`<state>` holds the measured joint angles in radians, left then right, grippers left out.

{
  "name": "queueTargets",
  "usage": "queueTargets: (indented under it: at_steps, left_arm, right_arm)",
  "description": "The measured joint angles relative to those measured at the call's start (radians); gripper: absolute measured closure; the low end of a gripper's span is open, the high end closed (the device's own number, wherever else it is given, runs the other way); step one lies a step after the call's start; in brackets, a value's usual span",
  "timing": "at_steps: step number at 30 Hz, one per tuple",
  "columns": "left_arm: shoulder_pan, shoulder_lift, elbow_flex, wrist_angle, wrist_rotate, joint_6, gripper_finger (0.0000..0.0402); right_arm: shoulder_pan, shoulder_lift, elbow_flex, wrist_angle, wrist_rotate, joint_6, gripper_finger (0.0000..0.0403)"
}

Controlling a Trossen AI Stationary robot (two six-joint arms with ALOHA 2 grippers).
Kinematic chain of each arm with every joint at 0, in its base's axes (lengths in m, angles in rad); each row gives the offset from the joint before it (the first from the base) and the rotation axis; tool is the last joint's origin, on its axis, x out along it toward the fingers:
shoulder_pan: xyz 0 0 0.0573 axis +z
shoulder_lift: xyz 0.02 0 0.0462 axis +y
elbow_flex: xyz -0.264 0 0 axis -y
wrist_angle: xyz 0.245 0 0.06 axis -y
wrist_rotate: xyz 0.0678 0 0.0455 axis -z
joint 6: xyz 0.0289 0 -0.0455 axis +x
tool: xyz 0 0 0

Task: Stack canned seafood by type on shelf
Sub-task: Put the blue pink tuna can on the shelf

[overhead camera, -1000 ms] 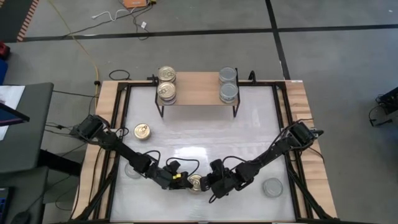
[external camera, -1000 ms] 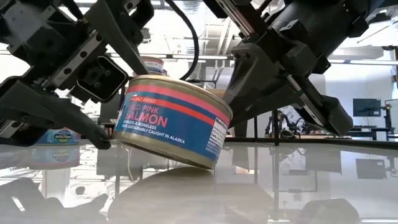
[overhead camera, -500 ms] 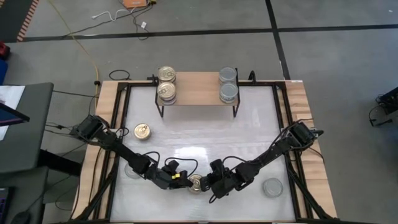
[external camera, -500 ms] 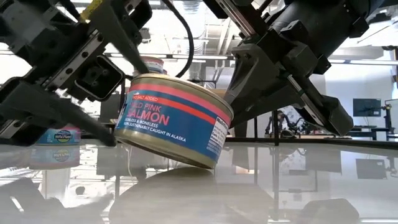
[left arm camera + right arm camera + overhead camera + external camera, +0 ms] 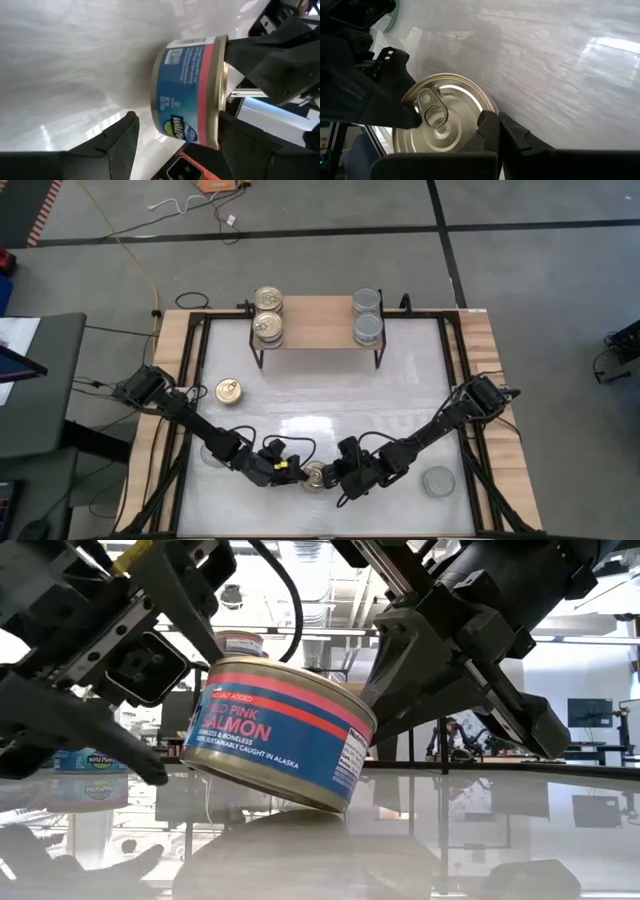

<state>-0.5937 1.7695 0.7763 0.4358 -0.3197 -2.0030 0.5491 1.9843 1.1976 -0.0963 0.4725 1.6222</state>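
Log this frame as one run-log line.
salmon can: tilted on table | left tool: open, straddling can | right tool: shut, at lid rim | shelf: four cans visible

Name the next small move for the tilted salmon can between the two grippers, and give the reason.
Probably close the left gripper on the salmon can. The can sits tilted on the table, one edge propped up by the shut right gripper, while the left fingers stand open to either side of it.
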Motion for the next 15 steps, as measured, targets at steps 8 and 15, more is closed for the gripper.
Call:
queueTargets:
  at_steps: [8, 15]
  left_arm:
    - [-0.003, 0.000, 0.000, -0.001, -0.073, -0.010, 0.0152]
    - [-0.015, 0.048, 0.003, 0.047, -0.059, -0.025, 0.0152]
  right_arm:
    - [0.000, 0.000, 0.000, 0.003, 0.000, 0.000, 0.0379]
    - [0.000, 0.001, 0.000, 0.004, 0.000, 0.000, 0.0379]
